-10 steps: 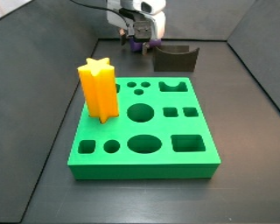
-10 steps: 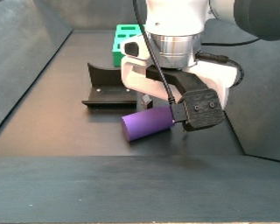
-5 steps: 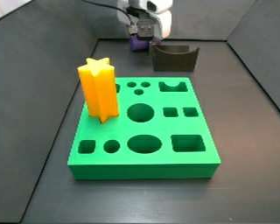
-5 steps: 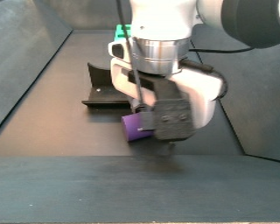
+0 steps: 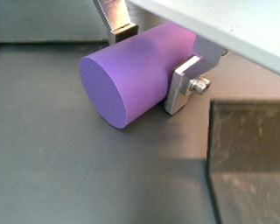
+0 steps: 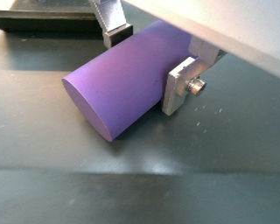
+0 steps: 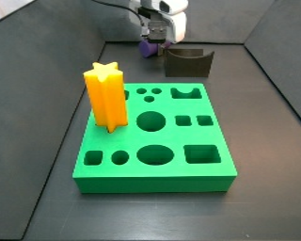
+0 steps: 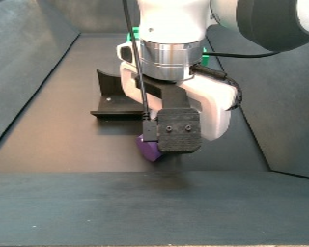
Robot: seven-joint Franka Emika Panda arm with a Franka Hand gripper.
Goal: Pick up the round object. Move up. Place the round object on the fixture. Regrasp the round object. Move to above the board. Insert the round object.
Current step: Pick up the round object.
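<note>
My gripper (image 5: 152,59) is shut on the round object (image 5: 136,74), a smooth purple cylinder held lying on its side. Both wrist views show a silver finger (image 6: 178,87) pressed against each curved flank of the round object (image 6: 125,87). In a side view the gripper (image 8: 164,145) hangs low over the dark floor, and only a bit of the purple round object (image 8: 148,150) shows below it. The fixture (image 7: 188,62), a dark notched block, stands just beside the gripper (image 7: 157,38). The green board (image 7: 153,136) lies nearer the camera.
A tall orange star post (image 7: 105,94) stands in the board's left side. Dark walls enclose the floor on both sides. The fixture (image 8: 116,96) sits behind the arm, with a corner of the board (image 8: 138,39) beyond it.
The gripper, wide open before, has now closed on the round object. The gripper has moved slightly sideways.
</note>
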